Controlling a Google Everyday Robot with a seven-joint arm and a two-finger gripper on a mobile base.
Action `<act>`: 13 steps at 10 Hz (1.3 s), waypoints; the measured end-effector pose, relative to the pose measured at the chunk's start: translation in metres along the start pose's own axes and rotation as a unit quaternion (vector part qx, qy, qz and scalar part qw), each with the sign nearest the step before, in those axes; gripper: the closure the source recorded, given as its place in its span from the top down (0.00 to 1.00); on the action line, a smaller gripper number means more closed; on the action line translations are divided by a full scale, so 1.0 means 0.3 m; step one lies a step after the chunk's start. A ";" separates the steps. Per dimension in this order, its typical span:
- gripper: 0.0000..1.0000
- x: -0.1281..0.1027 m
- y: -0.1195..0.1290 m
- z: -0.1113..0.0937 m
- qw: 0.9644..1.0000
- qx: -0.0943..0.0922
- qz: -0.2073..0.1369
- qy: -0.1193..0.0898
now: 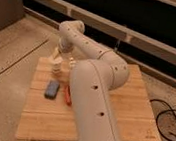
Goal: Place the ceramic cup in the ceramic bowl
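The gripper [58,56] hangs low over the far left part of the wooden table [124,116], right at the ceramic cup [55,68], which shows as a small cream-white shape directly beneath it. Whether the gripper is open around the cup or closed on it cannot be told from this view. On the camera side of the gripper, a blue-grey block [52,89] lies flat on the table, with a slim orange-red object [68,96] just beside it. The ceramic bowl is not in sight; the robot's bulky white arm [94,86] covers the middle of the table, where it most likely sits. The step in hand looks like securing the cup. To do it well, the grasp should be centred on the cup's wall and firm before any lift, since glazed ceramic is slippery. The lift should go straight up so the cup clears the block and the orange-red object, then travel level towards the bowl and lower gently, as ceramic on ceramic can chip.
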 end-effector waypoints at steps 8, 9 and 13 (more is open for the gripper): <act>0.00 0.004 -0.107 0.055 0.999 0.018 0.020 0.024; 0.00 -0.044 -0.103 -0.006 1.000 0.026 0.014 0.001; 0.00 -0.138 -0.056 -0.436 0.993 0.065 -0.014 -0.100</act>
